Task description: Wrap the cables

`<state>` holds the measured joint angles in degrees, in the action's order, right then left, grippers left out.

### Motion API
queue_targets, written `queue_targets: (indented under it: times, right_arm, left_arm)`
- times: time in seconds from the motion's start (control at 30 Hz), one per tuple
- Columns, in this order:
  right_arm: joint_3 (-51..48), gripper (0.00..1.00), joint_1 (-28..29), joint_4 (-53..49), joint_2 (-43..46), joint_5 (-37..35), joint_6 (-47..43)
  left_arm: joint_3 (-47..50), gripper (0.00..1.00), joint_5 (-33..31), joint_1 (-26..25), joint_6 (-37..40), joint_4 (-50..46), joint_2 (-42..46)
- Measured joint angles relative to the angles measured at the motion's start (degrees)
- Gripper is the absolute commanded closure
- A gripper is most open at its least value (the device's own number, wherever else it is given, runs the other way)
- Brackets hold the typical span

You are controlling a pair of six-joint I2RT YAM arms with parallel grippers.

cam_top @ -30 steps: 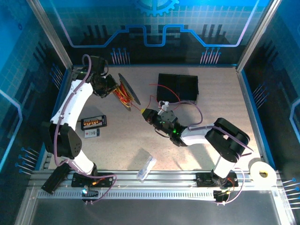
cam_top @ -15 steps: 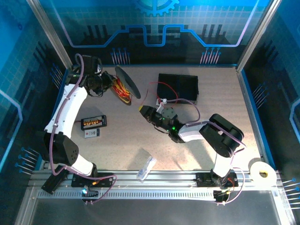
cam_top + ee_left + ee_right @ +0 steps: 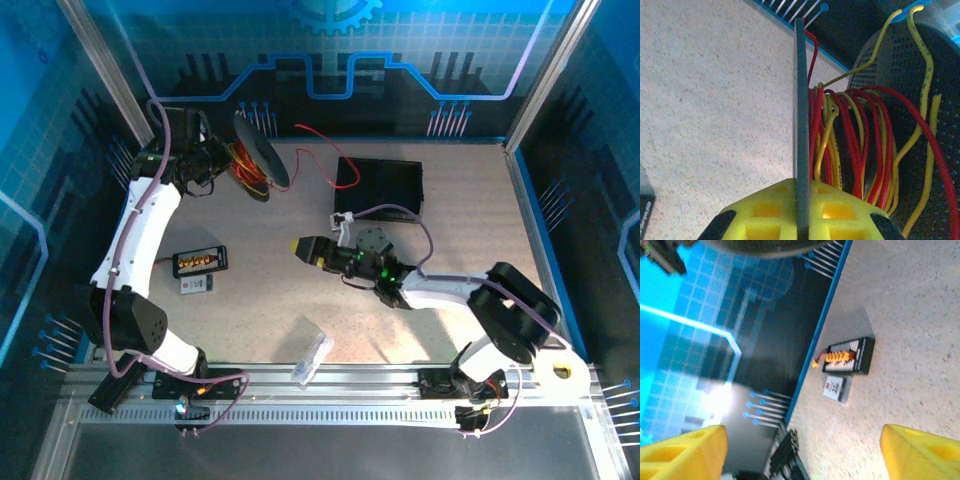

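My left gripper (image 3: 222, 163) is up near the back left wall, shut on one thin flange of the black spool (image 3: 258, 148). In the left wrist view its yellow fingers (image 3: 765, 210) clamp that dark flange (image 3: 801, 100) edge-on. Red and yellow cables (image 3: 850, 145) lie wound between it and the perforated far flange (image 3: 920, 95). The wound cables (image 3: 248, 168) hang below the disc, and one loose red cable (image 3: 325, 133) trails toward the black box. My right gripper (image 3: 303, 247) is above mid-table, open, its yellow fingertips (image 3: 680, 450) wide apart with nothing between them.
A black box (image 3: 380, 188) stands at the back centre. A small black tray with orange connectors (image 3: 200, 261) and a white card (image 3: 196, 285) lie at the left; the right wrist view shows the same tray (image 3: 847, 356). A clear plastic bag (image 3: 313, 355) and a white tape roll (image 3: 560, 368) lie near the front rail.
My left arm has carried the spool back and to the left, toward the wall. The loose red cable now trails behind it. My right arm has stretched out slightly higher.
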<state>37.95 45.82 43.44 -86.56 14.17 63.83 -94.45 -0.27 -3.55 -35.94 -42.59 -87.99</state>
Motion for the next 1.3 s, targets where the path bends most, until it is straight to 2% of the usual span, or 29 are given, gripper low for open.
queue_targets:
  times: [0.1, 0.13, 0.33, 0.43, 0.53, 0.67, 0.77, 1.03, 1.17, 1.3]
  right_arm:
    - [-1.73, 0.09, -1.11, -6.49, 6.82, 2.1, -4.44]
    - [-2.1, 0.01, -1.88, -9.03, 9.57, 3.02, -6.14]
    - [-2.82, 0.0, -7.96, -26.49, 29.07, 5.22, -13.94]
    - [-2.75, 0.0, -11.72, -36.04, 37.66, 4.31, -14.62]
    - [-3.45, 0.0, -16.85, -40.52, 43.34, 5.86, -12.61]
    - [-6.6, 0.0, -25.29, -38.18, 46.53, 12.57, -5.42]
    - [-9.03, 0.0, -27.93, -32.89, 44.24, 16.74, 1.64]
    - [-12.68, 0.08, -27.12, -19.26, 40.11, 17.77, 19.06]
    - [-12.68, 0.14, -23.78, -13.16, 38.6, 15.19, 25.99]
    - [-12.68, 0.15, -19.91, -9.01, 34.58, 12.24, 31.87]
  left_arm:
    - [0.0, 1.0, -2.67, -0.57, 1.68, 0.5, 0.0]
    - [0.02, 1.0, -3.69, -0.94, 2.32, 0.74, 0.04]
    - [2.56, 1.0, -8.0, -4.35, 6.1, 4.79, 1.42]
    - [4.74, 1.0, -8.72, -6.03, 7.02, 6.58, 2.69]
    - [6.67, 1.0, -9.14, -7.32, 7.76, 8.44, 3.91]
    - [8.92, 1.0, -9.86, -8.66, 8.04, 10.99, 5.25]
    - [11.13, 1.0, -10.49, -9.38, 8.07, 13.27, 6.51]
    - [13.44, 1.0, -11.96, -10.71, 8.07, 16.35, 7.54]
    - [14.08, 1.0, -12.39, -11.5, 8.04, 17.44, 7.58]
    - [14.16, 1.0, -12.57, -12.17, 8.04, 17.7, 7.58]
